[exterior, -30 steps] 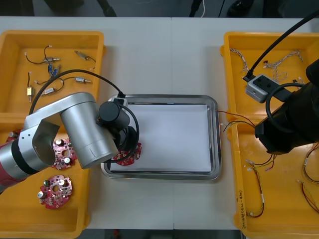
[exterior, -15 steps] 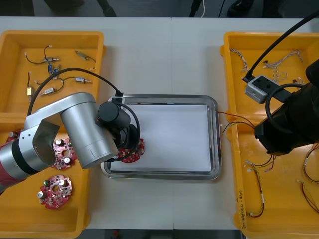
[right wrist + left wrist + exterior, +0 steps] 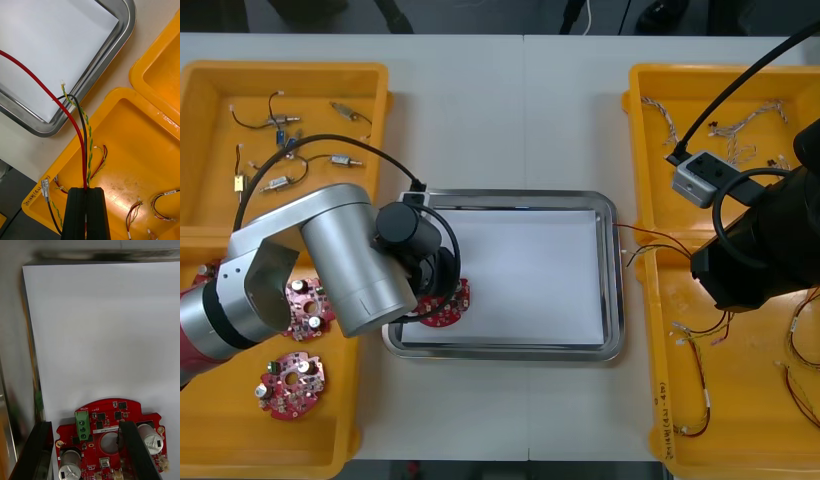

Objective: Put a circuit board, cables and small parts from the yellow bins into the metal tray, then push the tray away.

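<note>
While your left gripper [image 3: 84,427] is open over the circuit board [image 3: 101,416] at the metal tray's [image 3: 608,300] 7 o'clock corner, your right gripper [image 3: 86,191], clamped on cables [image 3: 84,150], hangs at the tray's 3 o'clock.

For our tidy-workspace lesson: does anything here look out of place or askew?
The cables clamped in the right gripper, above a yellow bin, stretch across the metal tray's rim, ends loose. The left gripper is over the circuit board in the tray.
</note>
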Tool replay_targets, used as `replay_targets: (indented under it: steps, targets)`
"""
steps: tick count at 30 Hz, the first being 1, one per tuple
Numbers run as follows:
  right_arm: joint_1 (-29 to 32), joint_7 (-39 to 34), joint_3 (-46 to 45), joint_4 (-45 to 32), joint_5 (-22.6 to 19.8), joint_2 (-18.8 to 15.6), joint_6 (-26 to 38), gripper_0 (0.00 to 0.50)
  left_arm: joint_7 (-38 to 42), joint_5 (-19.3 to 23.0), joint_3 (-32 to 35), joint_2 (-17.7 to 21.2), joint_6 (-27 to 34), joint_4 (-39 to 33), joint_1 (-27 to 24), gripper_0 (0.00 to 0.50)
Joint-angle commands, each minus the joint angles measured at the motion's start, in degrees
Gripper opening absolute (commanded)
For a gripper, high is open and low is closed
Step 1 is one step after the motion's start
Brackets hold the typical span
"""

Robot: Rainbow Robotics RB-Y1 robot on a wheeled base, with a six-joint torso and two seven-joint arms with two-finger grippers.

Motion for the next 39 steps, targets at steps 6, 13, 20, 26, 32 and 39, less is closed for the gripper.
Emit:
replay_targets:
  steps: [6,13,20,26,32,39]
  targets:
    - [-1.91,-0.72,0.27,-1.73,-0.98,-1.86,0.21,0.000,2.66,5.01,7.62,0.19,7.21,-4.96,-1.97,0.500]
    - [-4.90,-0.54,3.78,-1.20,-0.45,0.51,0.21,0.000,2.48,9.23,12.72,1.07,14.32,-9.53,-1.88,0.500]
    - [-9.29,-0.01,10.29,1.00,3.68,6.40,0.21,0.000,1.52,16.18,20.98,2.92,21.18,-12.87,-1.88,0.500]
    - [-12.19,1.92,15.12,4.16,7.99,12.11,0.21,0.000,-0.24,22.42,27.84,5.91,25.31,-13.40,-1.88,0.500]
    - [-13.16,8.86,18.20,7.15,13.96,17.56,0.21,0.000,-5.07,27.16,34.34,9.51,26.50,-13.05,-0.56,0.500]
    - [-13.07,17.57,19.16,10.93,16.34,20.64,0.21,0.000,-11.40,30.15,44.27,13.82,26.50,-12.96,5.68,0.500]
